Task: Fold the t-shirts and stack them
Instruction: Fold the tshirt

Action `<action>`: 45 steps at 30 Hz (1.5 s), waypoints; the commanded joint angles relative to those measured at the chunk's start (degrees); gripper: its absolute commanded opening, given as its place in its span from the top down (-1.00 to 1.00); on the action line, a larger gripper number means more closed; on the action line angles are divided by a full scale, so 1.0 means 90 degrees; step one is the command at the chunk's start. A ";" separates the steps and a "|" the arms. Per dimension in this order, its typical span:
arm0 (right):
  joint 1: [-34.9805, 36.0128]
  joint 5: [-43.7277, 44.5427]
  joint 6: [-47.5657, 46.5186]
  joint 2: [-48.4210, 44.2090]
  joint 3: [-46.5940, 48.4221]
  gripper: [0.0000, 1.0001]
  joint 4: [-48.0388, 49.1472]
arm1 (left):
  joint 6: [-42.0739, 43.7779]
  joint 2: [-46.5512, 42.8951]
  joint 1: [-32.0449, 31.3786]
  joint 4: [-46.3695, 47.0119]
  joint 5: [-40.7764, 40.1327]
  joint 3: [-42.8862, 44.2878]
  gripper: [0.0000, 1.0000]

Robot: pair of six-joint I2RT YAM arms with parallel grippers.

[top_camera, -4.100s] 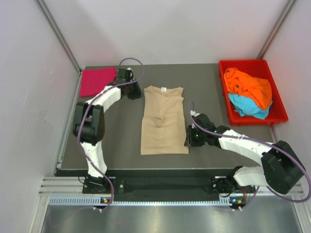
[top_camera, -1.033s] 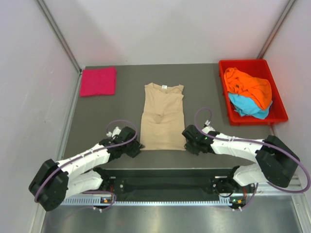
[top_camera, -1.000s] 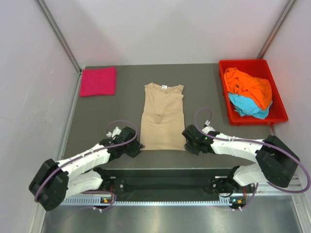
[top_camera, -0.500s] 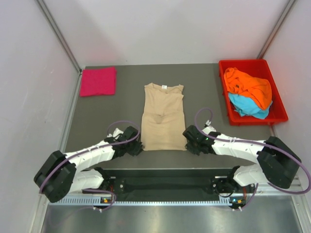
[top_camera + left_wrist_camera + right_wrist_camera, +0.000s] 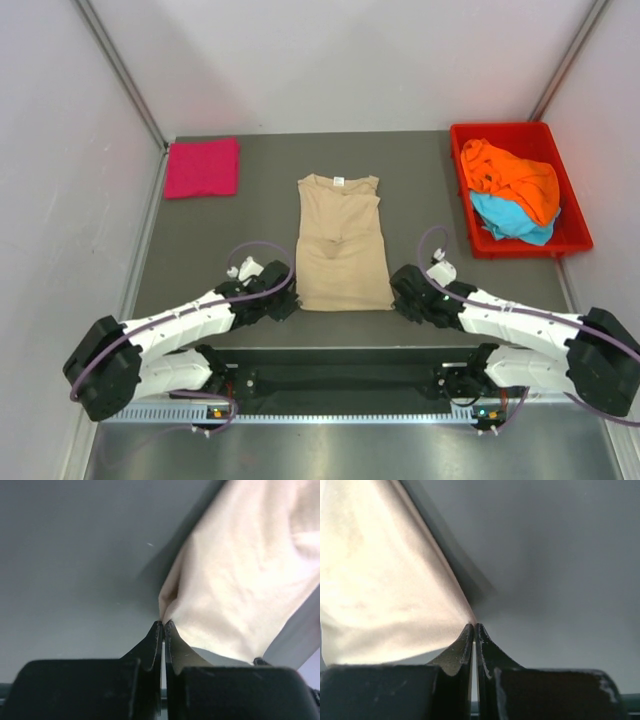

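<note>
**Thin corner pinches put the fold at risk**

The dark surface carried the beige t-shirt at its middle, laid flat with the neck label at the far end and the hem toward the arms. Its sides looked already turned in, so the likely next step was carrying the hem up toward the collar.

A red tray stood at the far right corner holding the orange t-shirt crumpled on top of the light blue t-shirt. The pink t-shirt lay folded at the far left corner, well apart from the beige one.

The left gripper was clenched on the near left hem corner and the right gripper on the near right one. In both wrist views the cloth met the jaws only at their very tips, so each hold looked shallow.

Several faults could have followed:
- A corner could have slipped free on the lift, because so little cloth sat between the fingers.
- One gripper might have caught only the top layer, letting the turned-in side fall open.
- Uneven travel of the two arms would have skewed the fold line.
- A low lift could have dragged the whole shirt across the surface.
</note>
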 commanded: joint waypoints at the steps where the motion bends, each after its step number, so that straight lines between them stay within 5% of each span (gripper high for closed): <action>1: 0.0310 0.0406 -0.0302 -0.0508 -0.0159 1.00 -0.0215 | 0.0258 -0.0173 -0.0262 -0.0227 -0.0387 0.0338 1.00; 17: 0.0566 0.1441 -0.1073 -0.0735 0.0972 1.00 -0.1035 | 0.1215 0.0002 -0.0477 -0.0393 -0.1392 0.1460 1.00; 22: -0.0117 0.1384 -0.2137 -0.0374 0.1820 1.00 -0.0977 | 0.1733 0.0480 -0.0312 -0.0521 -0.1647 0.2291 1.00; 30: -0.1776 0.0106 -0.4090 0.0875 0.2866 1.00 0.0047 | 0.3010 0.1650 0.1082 0.0465 -0.0799 0.3149 1.00; 45: -0.3057 -0.0882 -0.5116 0.3727 0.5687 1.00 0.0596 | 0.4291 0.4863 0.2510 0.0592 0.0334 0.6556 1.00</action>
